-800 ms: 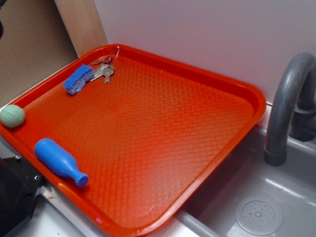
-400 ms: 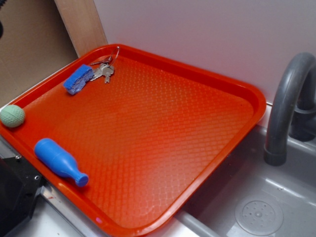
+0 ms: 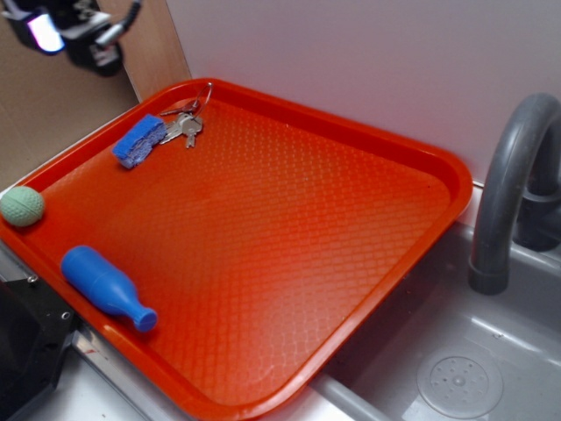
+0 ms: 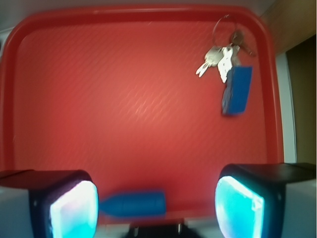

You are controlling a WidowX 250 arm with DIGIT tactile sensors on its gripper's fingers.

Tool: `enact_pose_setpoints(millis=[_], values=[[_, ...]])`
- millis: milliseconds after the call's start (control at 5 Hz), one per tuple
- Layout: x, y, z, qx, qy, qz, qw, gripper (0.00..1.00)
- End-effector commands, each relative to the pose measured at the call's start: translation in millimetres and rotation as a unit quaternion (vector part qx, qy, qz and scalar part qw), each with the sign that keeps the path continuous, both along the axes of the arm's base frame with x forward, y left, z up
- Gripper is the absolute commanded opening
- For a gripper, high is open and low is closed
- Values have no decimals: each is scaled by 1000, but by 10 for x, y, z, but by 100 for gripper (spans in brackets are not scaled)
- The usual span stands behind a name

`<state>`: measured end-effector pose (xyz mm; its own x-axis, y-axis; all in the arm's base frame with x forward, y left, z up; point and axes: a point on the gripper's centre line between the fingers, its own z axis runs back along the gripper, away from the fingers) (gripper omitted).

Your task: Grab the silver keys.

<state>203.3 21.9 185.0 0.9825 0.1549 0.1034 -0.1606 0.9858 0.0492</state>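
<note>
Right now the silver keys [image 3: 185,129] [image 4: 220,58] lie flat in the far left corner of the red tray [image 3: 368,140] [image 4: 99,99], their thin wire ring propped against the tray rim. Blue sponge [image 3: 138,140] [image 4: 237,90] sits just beside them, touching or nearly so; hard to tell. Blue bottle-shaped toy [image 3: 107,288] [image 4: 132,204] lies on its side near the tray's front left edge, green ball [image 3: 21,206] at the left rim, both well apart from the keys. Gripper [image 3: 70,31] [image 4: 156,208] hangs high above the tray's front left edge, jaws spread wide, nothing between them. Grey sink [image 3: 456,368] and faucet [image 3: 508,184] to the right of the tray.
</note>
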Motion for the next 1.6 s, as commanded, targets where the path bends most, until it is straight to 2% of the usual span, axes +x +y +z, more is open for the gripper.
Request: enact_pose_setpoints(millis=[0, 200, 400, 600, 1000, 1200, 1400], values=[[261, 369, -79, 81, -135, 84, 984, 100], [398, 577, -178, 92, -163, 113, 976, 100], [358, 806, -255, 66, -190, 143, 969, 100], [525, 901, -355, 43, -189, 138, 971, 100], [919, 1072, -566, 25, -173, 124, 977, 100], [1003, 1173, -620, 35, -165, 133, 977, 100], [1125, 1269, -863, 37, -135, 141, 980, 100]])
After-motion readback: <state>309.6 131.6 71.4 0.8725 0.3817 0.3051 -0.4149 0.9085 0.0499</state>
